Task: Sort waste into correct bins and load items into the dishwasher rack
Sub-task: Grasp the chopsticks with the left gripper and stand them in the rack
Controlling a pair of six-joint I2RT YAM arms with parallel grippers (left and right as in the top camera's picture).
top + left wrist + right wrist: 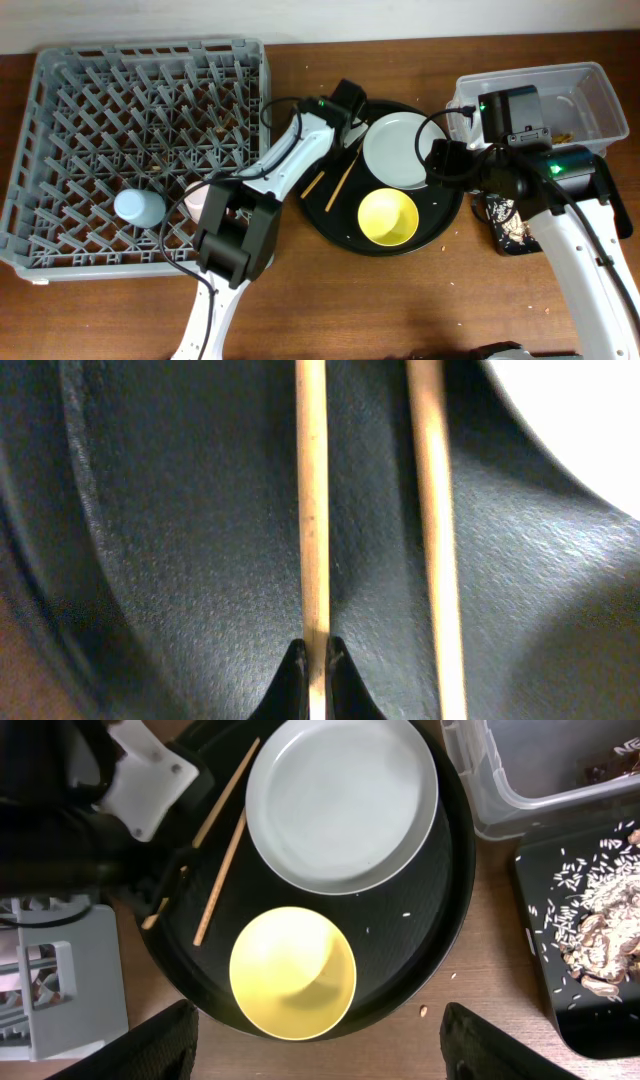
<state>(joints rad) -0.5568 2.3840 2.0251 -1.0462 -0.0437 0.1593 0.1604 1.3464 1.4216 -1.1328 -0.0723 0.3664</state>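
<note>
Wooden chopstick [313, 510] lies on the round black tray [180, 560], and my left gripper [316, 672] is closed on it. The 2nd chopstick [437, 510] lies just right of it. My right gripper [318, 1020] hangs wide open above the tray's right rim.

text: none readable | labels, brands: none legible | numbers, signs: none legible | views checked: overhead, left wrist, right wrist

White shells, black joints and black cables are seen on the left arm [300, 150] and right arm [585, 250]; the left hand [317, 665] is black-tipped.
</note>
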